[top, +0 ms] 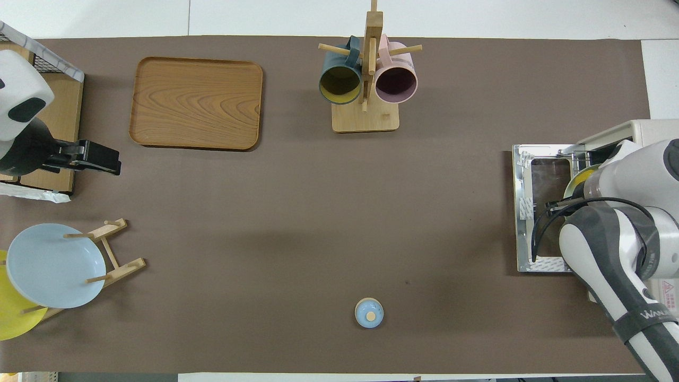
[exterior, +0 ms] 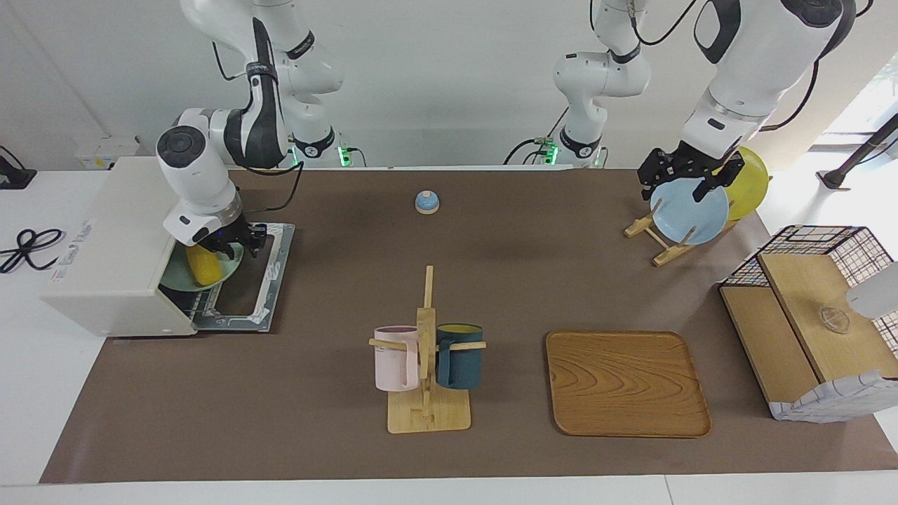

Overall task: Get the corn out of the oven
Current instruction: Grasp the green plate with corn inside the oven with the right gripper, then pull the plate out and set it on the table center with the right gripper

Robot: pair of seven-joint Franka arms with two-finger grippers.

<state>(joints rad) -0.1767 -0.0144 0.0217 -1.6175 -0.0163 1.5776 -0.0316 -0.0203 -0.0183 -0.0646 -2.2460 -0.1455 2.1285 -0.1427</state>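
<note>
My right gripper (exterior: 235,242) is closing on the corn (exterior: 200,265), which lies on a green plate (exterior: 228,270) at the oven (exterior: 105,259) mouth, though my wrist hides the fingers. If the smooth cob slips or drags the plate as I lift, both could tumble onto the open door (exterior: 263,280). My left gripper (exterior: 691,179) waits over bare table near the plate rack (exterior: 663,242).

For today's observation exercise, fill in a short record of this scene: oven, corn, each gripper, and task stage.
oven: at the right arm's end of the table, door folded down open
corn: on a green plate at the oven's mouth
right gripper: down at the corn
left gripper: waits over bare table near the blue plate
stage: corn not yet out
</note>
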